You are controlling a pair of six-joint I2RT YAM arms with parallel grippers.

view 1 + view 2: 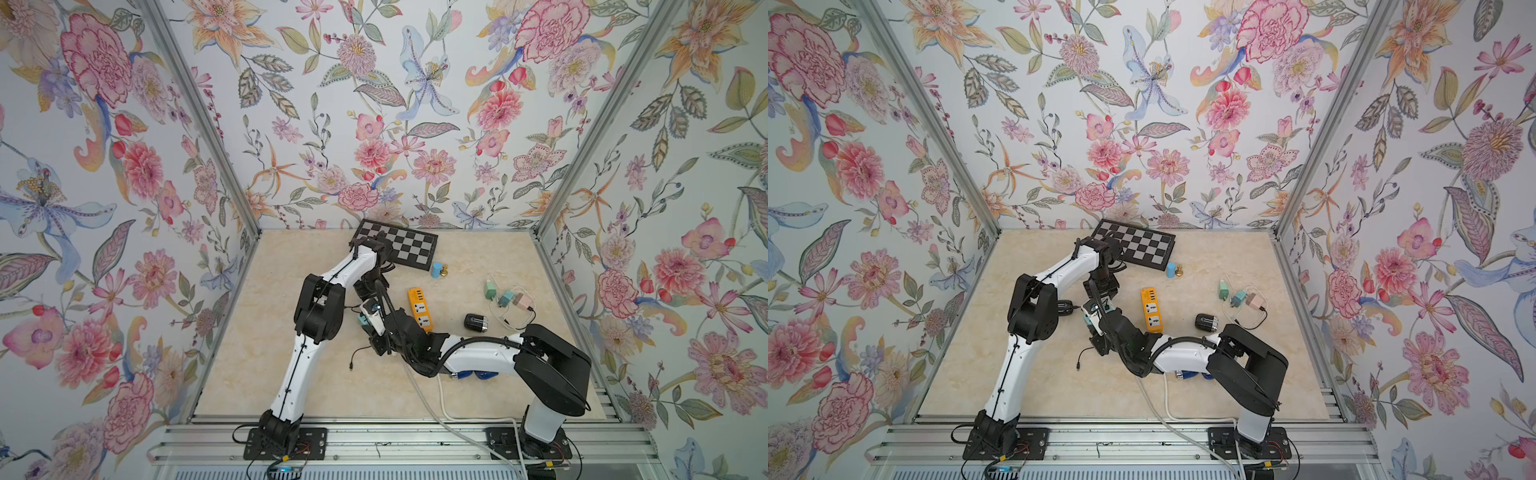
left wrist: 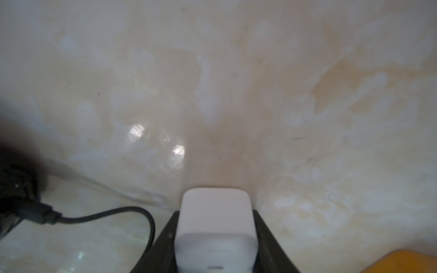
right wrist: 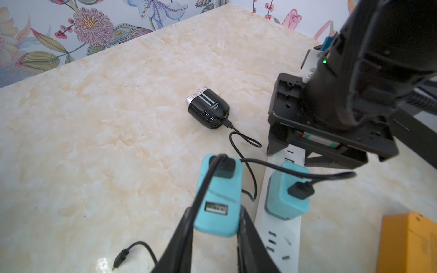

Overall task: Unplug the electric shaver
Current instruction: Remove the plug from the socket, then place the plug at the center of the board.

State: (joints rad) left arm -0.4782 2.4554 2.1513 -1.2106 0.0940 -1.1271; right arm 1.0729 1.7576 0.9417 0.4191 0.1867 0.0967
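The black electric shaver (image 3: 208,108) lies on the marble table, partly seen beside the left elbow (image 1: 1064,308). Its black cable (image 3: 246,141) runs behind a teal charger (image 3: 217,201) and comes out again. My right gripper (image 3: 215,212) is shut on that charger and holds it off the white power strip (image 3: 279,236). A cable from the charger's upper port runs down along one finger, and a loose plug end (image 3: 120,257) lies below. A second teal charger (image 3: 286,193) sits in the strip, with the shaver's cable plugged into it. My left gripper (image 2: 215,212) is shut on the strip's end.
An orange power strip (image 1: 420,309) lies right of the grippers. Another black shaver-like device (image 1: 476,322) and a cluster of chargers with cables (image 1: 507,297) lie further right. A chessboard (image 1: 399,245), blue cylinder (image 1: 436,270) and gold piece (image 1: 444,270) are at the back.
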